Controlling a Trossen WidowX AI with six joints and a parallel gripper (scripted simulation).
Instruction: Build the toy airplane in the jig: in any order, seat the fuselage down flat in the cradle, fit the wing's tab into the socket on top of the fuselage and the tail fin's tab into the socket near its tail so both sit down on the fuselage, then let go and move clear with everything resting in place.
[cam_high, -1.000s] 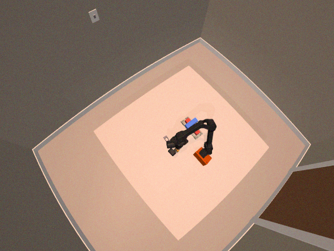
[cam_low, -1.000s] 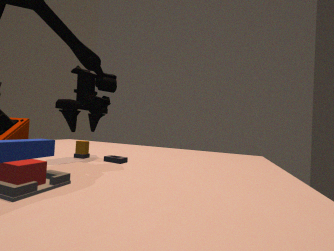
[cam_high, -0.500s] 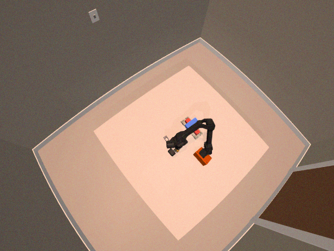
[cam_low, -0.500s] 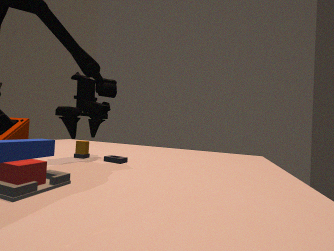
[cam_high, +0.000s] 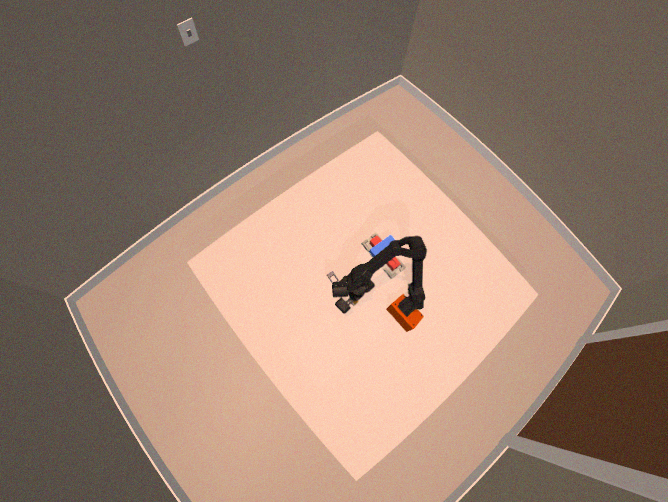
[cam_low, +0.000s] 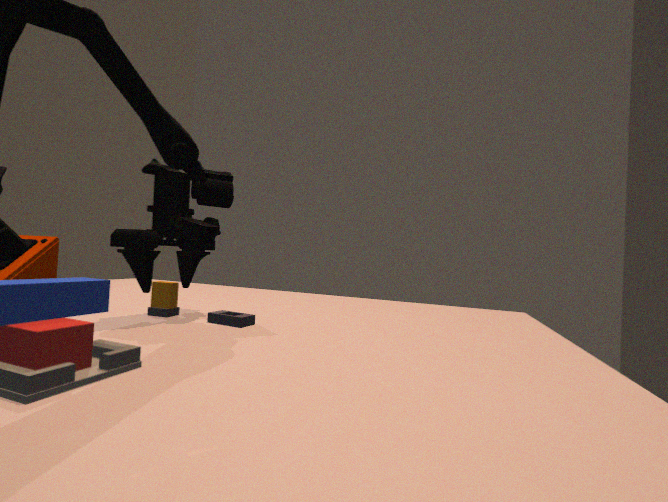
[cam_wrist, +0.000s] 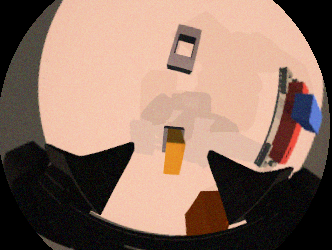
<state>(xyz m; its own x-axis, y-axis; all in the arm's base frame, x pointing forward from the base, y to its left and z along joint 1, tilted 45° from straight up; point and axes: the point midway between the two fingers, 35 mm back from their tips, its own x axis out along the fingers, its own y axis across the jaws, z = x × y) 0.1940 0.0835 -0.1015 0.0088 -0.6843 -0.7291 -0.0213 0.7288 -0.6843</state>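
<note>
The red fuselage (cam_high: 393, 262) (cam_low: 48, 345) (cam_wrist: 286, 132) lies in the grey cradle (cam_low: 121, 357) (cam_wrist: 273, 125). The blue wing (cam_high: 381, 246) (cam_low: 54, 299) (cam_wrist: 306, 112) lies across the fuselage's top; its tab and socket are hidden. The yellow tail fin (cam_low: 164, 297) (cam_wrist: 174, 157) stands upright in a small dark holder (cam_low: 163, 311) (cam_wrist: 165, 140), away from the cradle. My gripper (cam_low: 166, 289) (cam_wrist: 171, 150) is open and empty, pointing down. Its fingertips are near the height of the fin's top, with the fin between them in view. In the top view the arm hides the fingertips.
A second holder, a low grey block with an open rectangular hole (cam_high: 332, 276) (cam_low: 231, 318) (cam_wrist: 192, 62), stands near the fin's holder. The orange robot base (cam_high: 403, 315) (cam_low: 40, 261) (cam_wrist: 206, 214) shows below the fin in the wrist view.
</note>
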